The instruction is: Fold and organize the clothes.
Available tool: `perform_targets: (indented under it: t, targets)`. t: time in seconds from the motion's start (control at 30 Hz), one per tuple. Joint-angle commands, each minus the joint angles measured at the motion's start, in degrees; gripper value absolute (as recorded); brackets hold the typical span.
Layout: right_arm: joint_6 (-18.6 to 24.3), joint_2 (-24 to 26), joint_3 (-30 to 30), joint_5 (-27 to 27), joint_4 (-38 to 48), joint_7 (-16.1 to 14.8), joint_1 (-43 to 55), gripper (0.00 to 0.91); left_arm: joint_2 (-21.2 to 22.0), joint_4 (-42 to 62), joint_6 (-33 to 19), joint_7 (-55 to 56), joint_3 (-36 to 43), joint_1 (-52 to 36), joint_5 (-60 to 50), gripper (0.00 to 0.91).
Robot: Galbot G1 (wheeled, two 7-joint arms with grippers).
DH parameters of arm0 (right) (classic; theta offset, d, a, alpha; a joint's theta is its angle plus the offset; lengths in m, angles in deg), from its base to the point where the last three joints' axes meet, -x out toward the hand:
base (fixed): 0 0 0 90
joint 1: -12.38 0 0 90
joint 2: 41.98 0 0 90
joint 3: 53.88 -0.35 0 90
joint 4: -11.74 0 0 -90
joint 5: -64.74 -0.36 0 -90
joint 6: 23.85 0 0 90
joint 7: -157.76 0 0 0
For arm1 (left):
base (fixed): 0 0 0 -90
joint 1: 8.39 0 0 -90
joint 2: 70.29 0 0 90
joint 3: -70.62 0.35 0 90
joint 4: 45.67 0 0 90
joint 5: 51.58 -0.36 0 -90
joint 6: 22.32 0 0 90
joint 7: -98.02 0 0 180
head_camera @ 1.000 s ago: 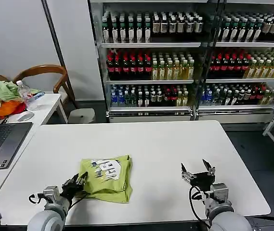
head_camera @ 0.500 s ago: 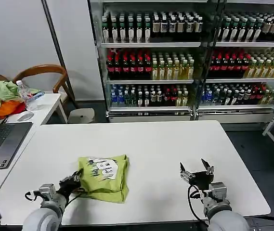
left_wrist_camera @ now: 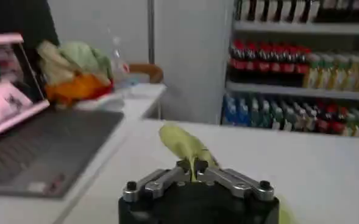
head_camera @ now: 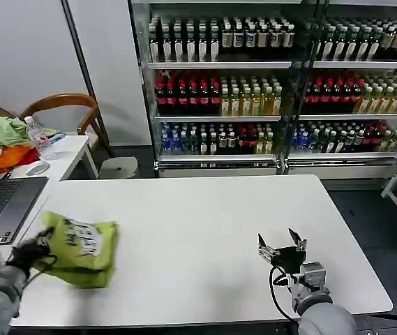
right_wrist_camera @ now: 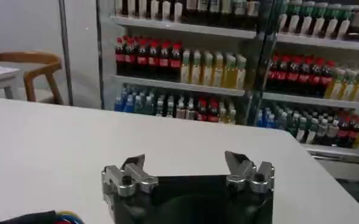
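- Head view: the left gripper [head_camera: 36, 246] is pinched tight on the near-left edge of the folded lime yellow-green T-shirt of thin soft fabric [head_camera: 79, 249], which it holds raised over the left end of the white rectangular table [head_camera: 205, 223].
- Left wrist view: the fingertips meet on a ridge of fabric; the rest of the shirt is hidden behind the gripper body.
- The right gripper [head_camera: 282, 246] hovers, fingers spread, over bare tabletop well right of the shirt.

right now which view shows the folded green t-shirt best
The head view: the whole folded T-shirt shows, held up over the table's left end by the left gripper. The left wrist view gives just a strip of it at that gripper. The right wrist view looks across bare table.
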Motion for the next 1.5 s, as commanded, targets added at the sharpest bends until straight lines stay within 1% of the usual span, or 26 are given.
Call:
perform_targets:
  t: [0.03, 0.13, 0.17, 0.2, 0.27, 0.33, 0.37, 0.4, 0.43, 0.53, 0.57, 0.73, 0.77, 0.9, 0.93, 1.0, 1.03, 1.13, 1.23, 1.3, 1.33, 1.37, 1.4, 1.43, 1.47, 1.5]
  targets:
    - [0.05, 0.31, -0.63, 0.02, 0.07, -0.03, -0.12, 0.907, 2.76, -16.72, 2.64, 2.07, 13.65, -1.59, -3.76, 0.04]
    - [-0.14, 0.72, -1.74, -0.03, -0.56, 0.01, -0.85, 0.907, 11.27, -17.83, 2.43, 1.03, 32.25, -3.07, -12.96, 0.04]
    - [-0.34, 0.84, -1.88, -0.01, -0.74, 0.04, -1.05, 0.907, 13.97, -17.0, 1.93, 0.2, 38.68, -3.63, -18.39, 0.04]
    - [-0.41, 0.89, -1.89, 0.0, -0.78, 0.06, -1.08, 0.907, 16.22, -15.33, 0.42, -0.86, 42.39, -4.19, -22.15, 0.04]
    - [-0.61, 0.82, -1.58, 0.14, -0.63, 0.21, -0.83, 0.907, 21.01, -10.47, -0.8, -2.31, 52.05, -5.73, -27.57, 0.04]
    - [-0.73, 0.74, -1.49, 0.23, -0.72, 0.26, -0.72, 0.907, 22.62, -7.04, -1.35, -2.64, 55.05, -7.07, -30.23, 0.04]
    - [-0.81, 0.72, -1.55, 0.22, -0.79, 0.27, -0.67, 0.907, 23.47, -4.84, -2.06, -2.68, 55.18, -8.28, -30.39, 0.04]
    - [-0.84, 0.74, -1.6, 0.22, -0.8, 0.26, -0.64, 0.907, 23.65, -3.66, -2.12, -2.32, 54.94, -9.17, -30.26, 0.05]
    - [-0.85, 0.84, -1.72, 0.22, -0.81, 0.26, -0.67, 0.907, 23.65, -2.74, -1.88, -1.84, 53.89, -10.35, -29.8, 0.04]
    - [-0.78, 0.9, -1.94, 0.17, -0.67, 0.16, -0.73, 0.907, 22.5, -3.01, -0.72, 0.73, 50.92, -12.43, -26.32, 0.05]
    - [-0.7, 0.84, -1.92, 0.18, -0.36, 0.12, -0.67, 0.907, 22.08, -3.15, -0.27, 2.32, 48.64, -13.27, -25.05, 0.04]
    - [-0.6, 0.79, -1.41, 0.18, 0.2, 0.04, -0.02, 0.907, 21.83, -1.91, 0.69, 6.11, 46.25, -15.43, -22.17, 0.05]
    - [-0.63, 0.87, -1.38, 0.16, 0.23, 0.06, 0.24, 0.907, 22.15, -1.41, 0.68, 6.96, 46.42, -15.81, -21.52, 0.907]
    - [-0.93, 1.0, -1.73, 0.06, 0.12, 0.1, 1.09, 0.907, 24.31, 1.09, -1.15, 9.76, 47.73, -17.46, -17.8, 0.907]
    - [-0.96, 1.01, -1.74, 0.05, 0.09, 0.06, 1.13, 0.907, 24.94, 2.13, -2.92, 10.65, 47.84, -18.52, -16.21, 0.907]
    - [-1.01, 1.06, -1.73, 0.12, 0.1, -0.11, 1.26, 0.907, 26.4, 3.01, -4.49, 12.39, 47.54, -20.15, -12.54, 0.907]
    - [-1.0, 1.05, -1.68, 0.16, 0.12, -0.14, 1.3, 0.907, 26.75, 3.29, -5.63, 12.93, 47.27, -20.94, -10.81, 0.907]
    - [-0.87, 0.82, -1.32, 0.25, 0.53, -0.47, 1.85, 0.907, 27.24, 2.36, -6.76, 13.09, 46.35, -21.95, -9.18, 0.907]
    - [-0.68, 0.53, -0.22, 0.46, 1.11, -0.56, 2.8, 0.907, 25.11, -0.59, -7.01, 11.8, 44.64, -21.32, -9.03, 0.907]
    - [-0.18, 0.1, 1.33, 0.26, 1.66, -1.02, 3.84, 0.907, 22.35, -4.0, -7.69, 9.39, 41.02, -19.45, -11.31, 0.907]
    - [-0.08, -0.01, 1.65, 0.21, 1.81, -1.09, 3.96, 0.907, 22.11, -4.37, -7.68, 7.98, 39.62, -18.84, -12.31, 0.907]
    - [0.28, -0.52, 2.7, -0.87, 2.34, -1.35, 4.79, 0.907, 19.76, -4.61, -8.68, 5.63, 37.77, -18.08, -14.58, 0.907]
    - [0.33, -1.14, 3.81, -2.67, 3.14, -1.42, 5.42, 0.907, 17.42, -3.82, -11.04, 2.51, 35.43, -16.26, -19.99, 0.907]
    - [0.4, -1.39, 4.31, -4.12, 3.44, -1.56, 5.73, 0.907, 16.41, -3.04, -12.83, 1.14, 34.45, -16.08, -21.31, 0.907]
    - [0.35, -2.09, 5.55, -7.01, 4.09, -1.76, 6.22, 0.907, 14.1, -1.95, -13.73, -0.55, 31.08, -14.19, -27.15, 0.907]
    - [0.11, -2.63, 6.24, -8.66, 4.72, -1.88, 6.53, 0.907, 12.88, -1.3, -14.92, -1.96, 28.76, -12.95, -27.79, 0.907]
